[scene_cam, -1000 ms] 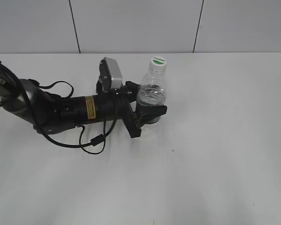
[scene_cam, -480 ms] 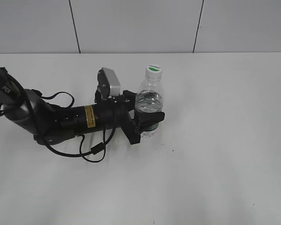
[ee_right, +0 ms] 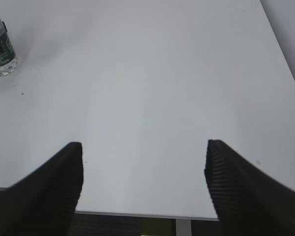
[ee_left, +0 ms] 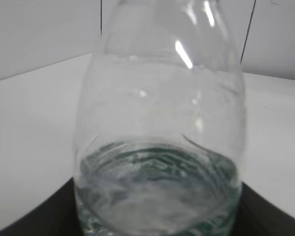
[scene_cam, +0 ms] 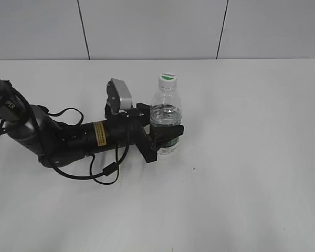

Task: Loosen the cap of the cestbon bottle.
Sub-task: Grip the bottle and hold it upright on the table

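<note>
The cestbon bottle (scene_cam: 166, 111) stands upright at the middle of the white table, clear with water inside and a dark green label low down. Its white cap (scene_cam: 167, 79) with the green logo sits on the neck. My left gripper (scene_cam: 167, 133) is shut on the bottle's lower body, with the arm lying low along the table from the left. In the left wrist view the bottle (ee_left: 160, 123) fills the frame between the black jaws (ee_left: 157, 221). My right gripper (ee_right: 143, 162) is open and empty over the table's front edge, far from the bottle (ee_right: 0, 51).
The white table (scene_cam: 252, 157) stretches to the right and front of the bottle. A grey panelled wall (scene_cam: 147, 26) stands behind it. The left arm's black cable (scene_cam: 105, 168) loops on the table beside the arm. The table's front edge (ee_right: 137, 214) shows in the right wrist view.
My left gripper has carried the bottle a little to the left and toward the front of the table, and it still stands upright. The cap sits lower in view.
</note>
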Controlling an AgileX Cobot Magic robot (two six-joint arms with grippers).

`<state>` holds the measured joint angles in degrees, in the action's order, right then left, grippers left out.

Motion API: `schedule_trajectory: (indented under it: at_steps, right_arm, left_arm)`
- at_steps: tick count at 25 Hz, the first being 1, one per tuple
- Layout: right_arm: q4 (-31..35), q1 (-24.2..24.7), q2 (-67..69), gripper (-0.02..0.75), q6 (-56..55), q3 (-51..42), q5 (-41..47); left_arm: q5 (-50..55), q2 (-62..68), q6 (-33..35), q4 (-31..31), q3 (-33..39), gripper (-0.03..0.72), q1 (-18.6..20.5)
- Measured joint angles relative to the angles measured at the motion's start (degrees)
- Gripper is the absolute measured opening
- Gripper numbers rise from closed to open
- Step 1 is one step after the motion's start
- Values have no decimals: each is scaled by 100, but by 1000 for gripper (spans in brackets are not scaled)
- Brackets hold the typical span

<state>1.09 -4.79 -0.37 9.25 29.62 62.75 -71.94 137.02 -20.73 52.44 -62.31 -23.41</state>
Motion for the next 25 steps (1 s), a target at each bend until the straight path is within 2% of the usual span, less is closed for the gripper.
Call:
schedule_trajectory:
  at_steps: [17,22,25]
  right_arm:
    - [0,0,0,589,0,0,0]
    - [109,0,229,589,951,209,5]
    - [457,0,856,589,1131,652,5]
  left_arm:
    - [-37,0,43,31,60,410,0]
    - [-43,0,49,113,60,410,5]
    - [-48,0,49,144,60,410,5]
